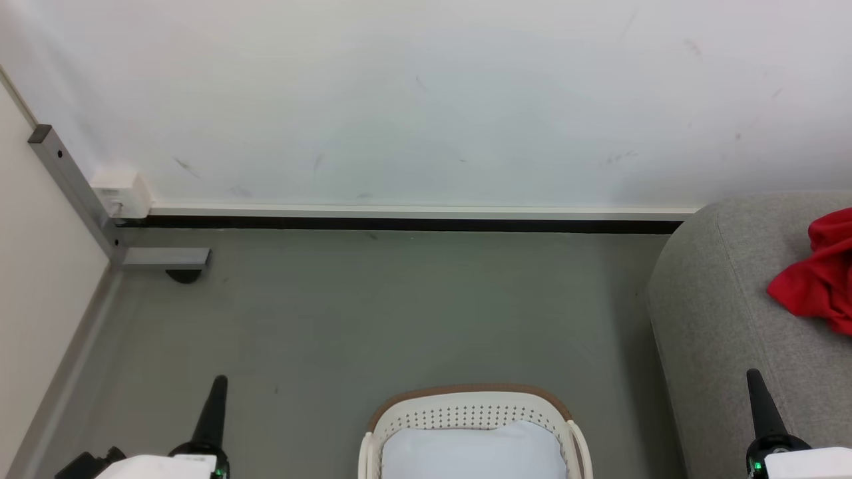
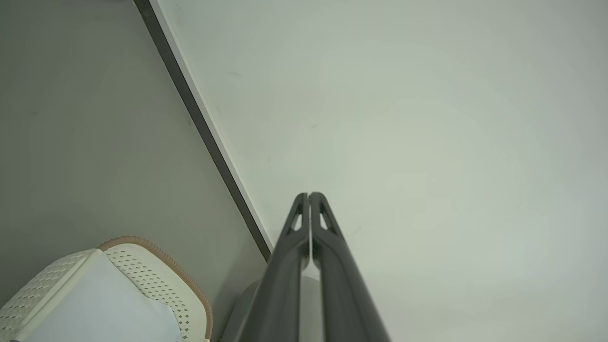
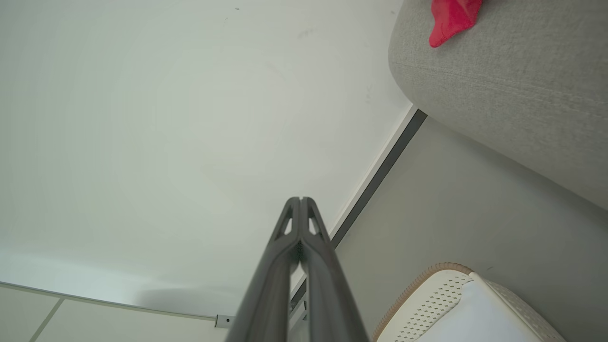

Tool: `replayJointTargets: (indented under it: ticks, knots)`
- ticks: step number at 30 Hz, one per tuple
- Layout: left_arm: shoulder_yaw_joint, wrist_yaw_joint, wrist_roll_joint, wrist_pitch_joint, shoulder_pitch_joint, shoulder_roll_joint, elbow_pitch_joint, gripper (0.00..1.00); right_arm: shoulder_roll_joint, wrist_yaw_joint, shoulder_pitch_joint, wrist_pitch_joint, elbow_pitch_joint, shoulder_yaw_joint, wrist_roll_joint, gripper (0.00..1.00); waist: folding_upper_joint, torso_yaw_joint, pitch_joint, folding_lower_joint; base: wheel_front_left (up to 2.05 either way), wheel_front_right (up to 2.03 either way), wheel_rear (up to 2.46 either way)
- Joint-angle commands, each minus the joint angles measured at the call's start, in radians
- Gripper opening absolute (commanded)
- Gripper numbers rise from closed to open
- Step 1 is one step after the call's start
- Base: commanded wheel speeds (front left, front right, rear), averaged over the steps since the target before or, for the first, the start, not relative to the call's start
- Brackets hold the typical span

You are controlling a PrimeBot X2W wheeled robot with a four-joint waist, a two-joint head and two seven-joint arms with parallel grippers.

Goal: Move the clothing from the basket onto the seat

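Observation:
Red clothing (image 1: pixel 822 276) lies bunched on the grey seat (image 1: pixel 719 313) at the right edge; the right wrist view catches a red corner of the clothing (image 3: pixel 449 19) on the seat (image 3: pixel 513 80). The cream basket (image 1: pixel 469 412) with its brown rim stands on the floor at bottom centre, with pale lining inside and no red fabric visible in it. The basket also appears in the left wrist view (image 2: pixel 156 280) and the right wrist view (image 3: pixel 437 294). My left gripper (image 1: pixel 218 380) is shut and empty left of the basket. My right gripper (image 1: pixel 752 374) is shut and empty over the seat's front.
A white wall with a dark skirting strip (image 1: pixel 399 223) runs behind the grey floor (image 1: pixel 373 313). A grey metal post with a white box (image 1: pixel 120 191) and a foot bracket (image 1: pixel 166 258) stands in the left corner.

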Motion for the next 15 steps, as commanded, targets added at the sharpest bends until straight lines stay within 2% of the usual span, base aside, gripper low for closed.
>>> replayJointTargets:
  ticks: [1, 15]
  knots:
    - [0.005, -0.006, -0.029, 0.005, -0.017, 0.008, -0.008, 0.0, -0.012, -0.002, -0.022, 0.006, -0.012, -0.006, 0.024, 0.0, 0.0, 0.001, 0.0, 0.0, 0.0, 0.0, 0.0]
    - [0.019, -0.012, -0.143, 0.037, -0.025, 0.009, -0.012, 0.0, -0.013, -0.002, -0.023, 0.037, -0.021, -0.016, 0.14, 0.0, 0.0, 0.005, -0.001, 0.0, 0.0, 0.0, 0.0]
